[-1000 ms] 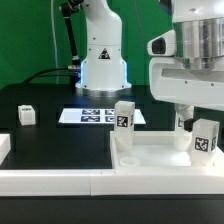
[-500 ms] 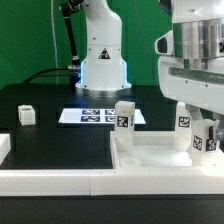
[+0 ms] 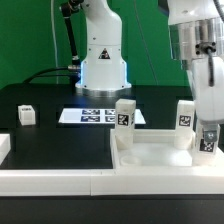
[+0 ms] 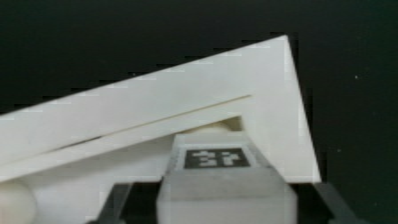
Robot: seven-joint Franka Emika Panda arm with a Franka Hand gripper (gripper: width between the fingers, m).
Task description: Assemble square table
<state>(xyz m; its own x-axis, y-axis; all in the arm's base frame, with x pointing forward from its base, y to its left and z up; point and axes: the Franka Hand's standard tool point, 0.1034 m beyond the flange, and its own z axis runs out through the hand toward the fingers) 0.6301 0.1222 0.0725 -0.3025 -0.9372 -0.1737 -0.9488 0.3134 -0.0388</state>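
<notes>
Nearest to you, the square table top [image 3: 150, 160] is lying on the black tabletop [image 3: 55, 150] with its raised rim up, and it is the landmark for everything else. At the top's corner on the exterior view's right, the gripper [image 3: 208, 140] is holding a tagged leg [image 3: 207, 141] upright over the tray; in the wrist view the fingers [image 4: 128, 200] are pressing on both flanks of that leg [image 4: 217, 180], so they are closed on it, with the tray's corner [image 4: 249, 90] lying beyond.

You are risking a crooked seat here. I cannot tell whether the leg is sitting square on its mount, and if it is tilting, turning it would likely bind the thread or drag the top sideways.

Two more legs are already standing on the top: one [image 3: 124, 115] at its far corner on the exterior view's left, another [image 3: 186, 115] just behind the held one. A wide swing of the wrist could be clipping that second leg.

Further from the top, a loose leg [image 3: 26, 115] is waiting on the tabletop, and the marker board [image 3: 95, 116] is lying behind.
</notes>
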